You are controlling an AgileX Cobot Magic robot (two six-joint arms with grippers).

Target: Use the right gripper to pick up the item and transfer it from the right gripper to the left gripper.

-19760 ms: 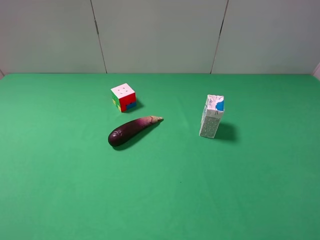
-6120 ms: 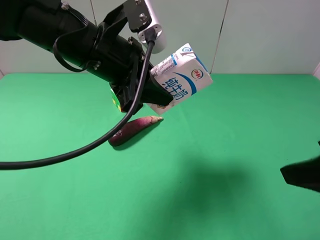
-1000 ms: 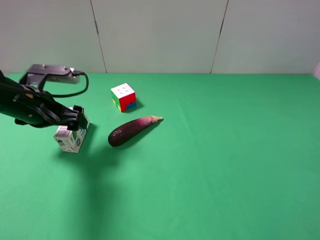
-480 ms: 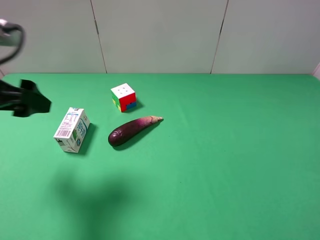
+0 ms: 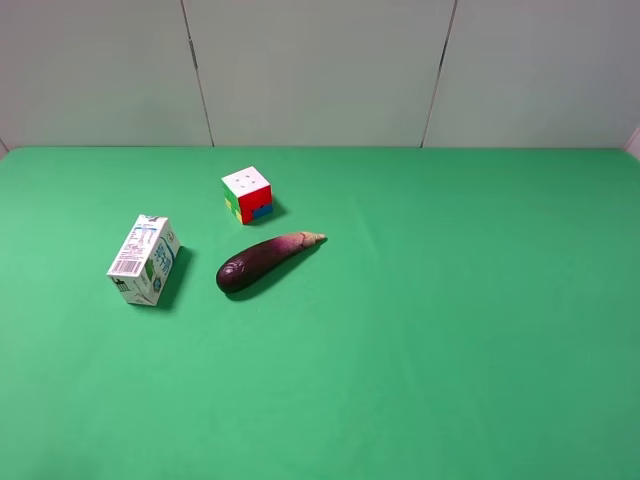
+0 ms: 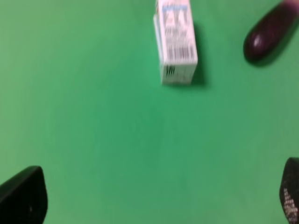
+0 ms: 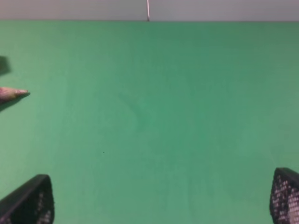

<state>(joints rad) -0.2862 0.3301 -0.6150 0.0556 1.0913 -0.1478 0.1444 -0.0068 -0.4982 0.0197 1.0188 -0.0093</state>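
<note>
1. Location: the item [image 5: 144, 259] lies on its side on the green table [image 5: 420, 330], on the left of the exterior view, just left of the eggplant [image 5: 265, 260] and nearer the camera than the puzzle cube [image 5: 247, 194]. It touches neither.
2. Orientation: the long axis runs from near-left to far-right across the table. The barcode panel faces up at the nearer end. Which end carries the folded top cannot be told.
3. Handling, judged: a small paperboard carton, probably light and fairly stiff, with flat walls that would dent under a hard squeeze. The coated faces may be somewhat slick.
4. Grasp site, judged: take the two long side faces across the short width, near mid-length, so that the carton does not pivot.
5. Left gripper [image 6: 159, 200]: the fingers [image 6: 23, 193] stand spread wide with nothing between them. The carton lies well ahead of them in the left wrist view.
6. Right gripper [image 7: 159, 200]: the fingers [image 7: 30, 198] are likewise spread apart over bare table, with only the eggplant's tip at the frame edge.
7. Neither arm appears in the exterior view.
</note>
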